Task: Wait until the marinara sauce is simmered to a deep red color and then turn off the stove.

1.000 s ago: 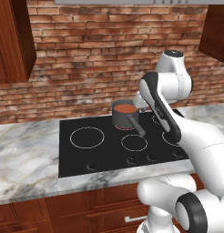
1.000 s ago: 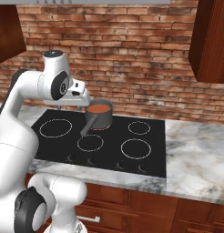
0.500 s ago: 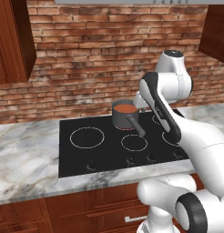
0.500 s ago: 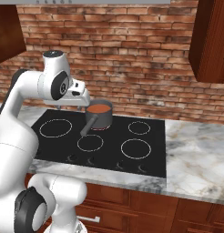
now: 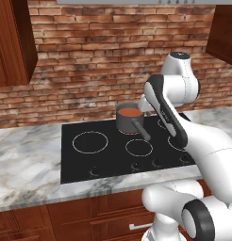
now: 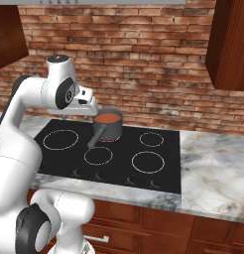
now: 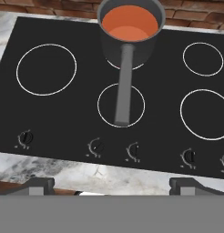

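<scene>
Marinara sauce [image 7: 130,22]: an orange-red disc inside the dark grey saucepan [image 7: 127,43], which sits on the rear middle burner of the stove [image 7: 63,116]; its long handle runs forward over the small front-middle ring.
Colour judgement: the surface reads bright orange-red, not deep red, so the step in hand looks to be waiting.
Stove: black glass cooktop set into the marble bench [image 5: 23,160], brick wall behind; a row of five knobs [image 7: 96,146] along the front edge.
Claw [image 7: 111,184]: the two dark fingertips [image 7: 38,184] stand far apart at the bottom of the hand view, spread wide and gripping nothing, poised above the stove's front edge and looking down on the pan.
Arm: folded high over the cooktop in both base views, touching nothing.
Doing the wait well: keep the hand camera steady on the sauce so the colour shift is easy to judge; do not reach early.
Knob choice: which knob drives the rear middle burner cannot be told from the small markings; the two middle knobs are the likely candidates.
Risk: the pan handle lies just behind those knobs, so a low approach from the front avoids nudging it.
</scene>
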You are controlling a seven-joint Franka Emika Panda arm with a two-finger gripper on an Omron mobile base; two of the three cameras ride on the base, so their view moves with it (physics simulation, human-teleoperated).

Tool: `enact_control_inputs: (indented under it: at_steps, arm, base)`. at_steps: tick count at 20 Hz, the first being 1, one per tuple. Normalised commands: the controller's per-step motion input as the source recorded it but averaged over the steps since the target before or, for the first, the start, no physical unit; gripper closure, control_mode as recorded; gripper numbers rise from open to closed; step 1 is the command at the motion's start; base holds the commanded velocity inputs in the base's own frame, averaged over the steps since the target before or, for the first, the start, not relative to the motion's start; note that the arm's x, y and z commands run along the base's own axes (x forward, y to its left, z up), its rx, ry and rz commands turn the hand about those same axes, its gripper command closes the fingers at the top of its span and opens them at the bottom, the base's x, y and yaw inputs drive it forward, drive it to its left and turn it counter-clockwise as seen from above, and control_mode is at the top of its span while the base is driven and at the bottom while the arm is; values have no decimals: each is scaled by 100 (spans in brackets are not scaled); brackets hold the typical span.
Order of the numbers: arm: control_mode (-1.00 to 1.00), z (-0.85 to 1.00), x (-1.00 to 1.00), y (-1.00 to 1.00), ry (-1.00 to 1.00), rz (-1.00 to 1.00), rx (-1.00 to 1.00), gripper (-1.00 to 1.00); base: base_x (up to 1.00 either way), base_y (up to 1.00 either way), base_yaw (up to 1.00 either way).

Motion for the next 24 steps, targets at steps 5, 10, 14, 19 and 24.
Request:
enact_control_inputs:
  at_steps: [5,10,14,19,24]
  arm:
    - [-100,0,0,0,0,0,0,-100]
    - [-100,0,0,0,0,0,0,-100]
    - [-100,0,0,0,0,0,0,-100]
    - [-100,0,0,0,0,0,0,-100]
    - [-100,0,0,0,0,0,0,-100]
  base:
    - [0,0,0]
    - [0,0,0]
    - [0,0,0]
    - [0,0,0]
    - [0,0,0]
